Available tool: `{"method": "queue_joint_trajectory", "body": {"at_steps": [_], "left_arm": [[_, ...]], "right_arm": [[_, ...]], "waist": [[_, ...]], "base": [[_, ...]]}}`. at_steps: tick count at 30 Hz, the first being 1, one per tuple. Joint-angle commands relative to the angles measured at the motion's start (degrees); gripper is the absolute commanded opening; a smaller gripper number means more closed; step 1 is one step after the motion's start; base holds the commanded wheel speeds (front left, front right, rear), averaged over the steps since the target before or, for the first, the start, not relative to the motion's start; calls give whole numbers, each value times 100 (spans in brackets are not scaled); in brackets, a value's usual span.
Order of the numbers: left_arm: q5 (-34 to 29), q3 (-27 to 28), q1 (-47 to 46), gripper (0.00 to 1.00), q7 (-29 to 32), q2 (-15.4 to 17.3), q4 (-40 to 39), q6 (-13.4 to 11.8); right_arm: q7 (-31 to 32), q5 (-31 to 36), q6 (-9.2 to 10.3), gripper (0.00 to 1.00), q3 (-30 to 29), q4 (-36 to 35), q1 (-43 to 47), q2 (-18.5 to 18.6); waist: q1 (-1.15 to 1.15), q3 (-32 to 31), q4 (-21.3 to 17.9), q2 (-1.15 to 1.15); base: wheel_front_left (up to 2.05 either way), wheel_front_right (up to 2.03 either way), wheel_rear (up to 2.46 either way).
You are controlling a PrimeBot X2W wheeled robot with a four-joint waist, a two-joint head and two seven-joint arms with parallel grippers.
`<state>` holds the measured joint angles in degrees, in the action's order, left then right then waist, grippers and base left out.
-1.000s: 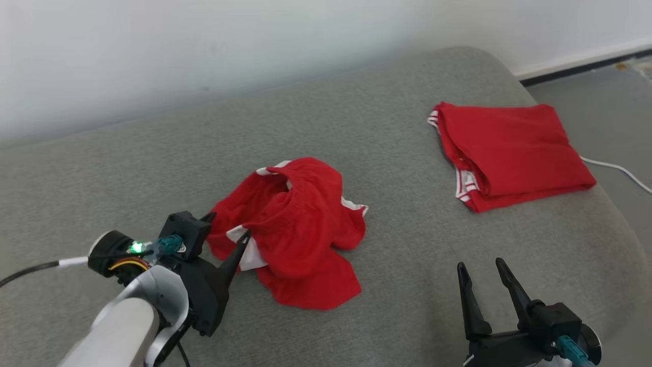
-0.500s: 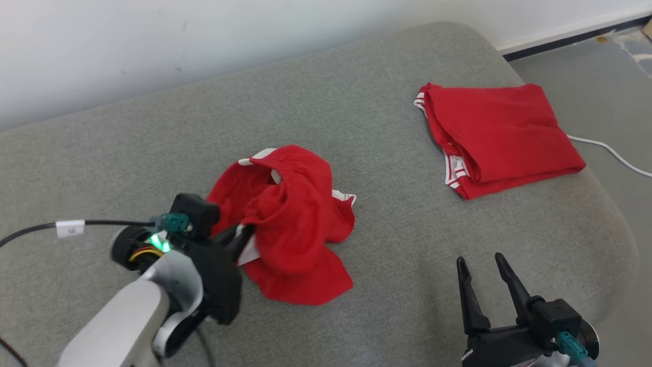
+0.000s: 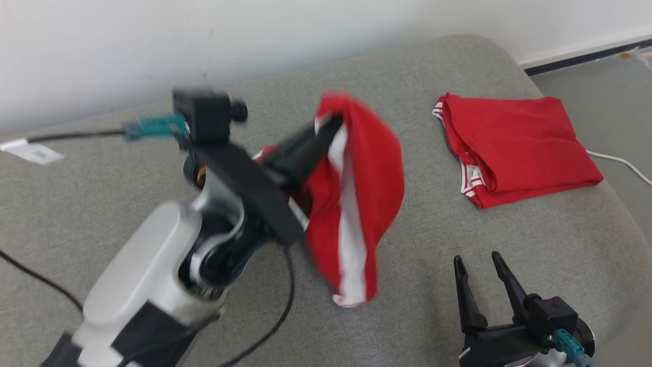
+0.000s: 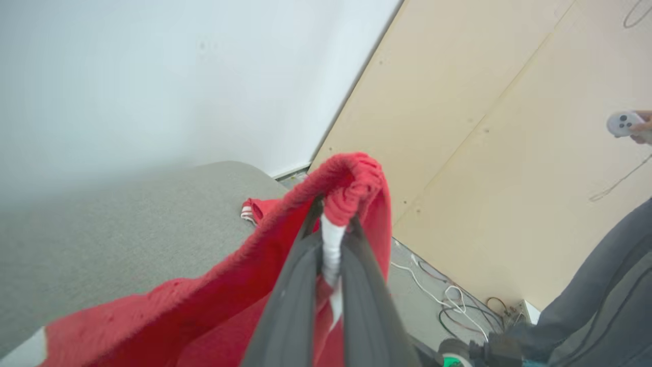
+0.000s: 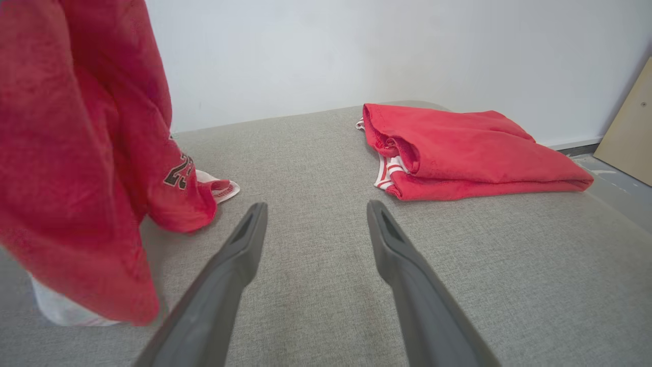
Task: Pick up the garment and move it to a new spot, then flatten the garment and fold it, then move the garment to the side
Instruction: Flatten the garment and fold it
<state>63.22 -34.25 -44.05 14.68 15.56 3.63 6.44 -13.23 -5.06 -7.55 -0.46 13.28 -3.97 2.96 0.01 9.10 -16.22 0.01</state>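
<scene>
Nearest to the robot, at about 5 o'clock in the head view, the right pincer (image 3: 477, 257) sits low over the grey cushion (image 3: 433, 239), fingers spread and nothing in them.

Just past it, toward 11 o'clock, the garment (image 3: 367, 188) hangs in the air from the left pincer (image 4: 332, 224), which is clenched on a small bunch of red cloth and white trim at the top edge. Its long axis is roughly vertical. In the head view it runs from 12 down to 6 o'clock, with the white stripe following that line. The pinched end points up and the loose hem points down at the cushion. From the right wrist view I can't tell if the hem is off the cushion or brushing it.

What worries me:
- That's a thin pinch on a bunched edge, so a quick swing could pull it free.
- If the hem is dragging, it'll crumple when set down.
- The arm's black cable (image 3: 285, 300) loops just left of the cloth, so it could snag.

Further out at 2 o'clock is a folded red garment (image 3: 519, 148). Carrying the hanging one that way could knock it.
</scene>
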Motion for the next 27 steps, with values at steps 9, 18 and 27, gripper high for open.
{"method": "queue_joint_trajectory", "body": {"at_steps": [9,18,27], "left_arm": [[65,683,-748,0,-1476,-1135,430,-739],[-796,-55,25,0,-1228,-508,1740,-1600],[-137,193,1129,0,-737,51,2069,-1635]], "right_arm": [[-60,-27,11,100,0,16,27,-19],[11,50,12,100,-15,-83,18,-19],[95,102,12,100,-26,-234,-20,-16]], "waist": [[-1,-113,201,-1],[-1,25,604,-1],[-1,187,972,-1]], "base": [[0,0,0],[0,0,0],[0,0,0]]}}
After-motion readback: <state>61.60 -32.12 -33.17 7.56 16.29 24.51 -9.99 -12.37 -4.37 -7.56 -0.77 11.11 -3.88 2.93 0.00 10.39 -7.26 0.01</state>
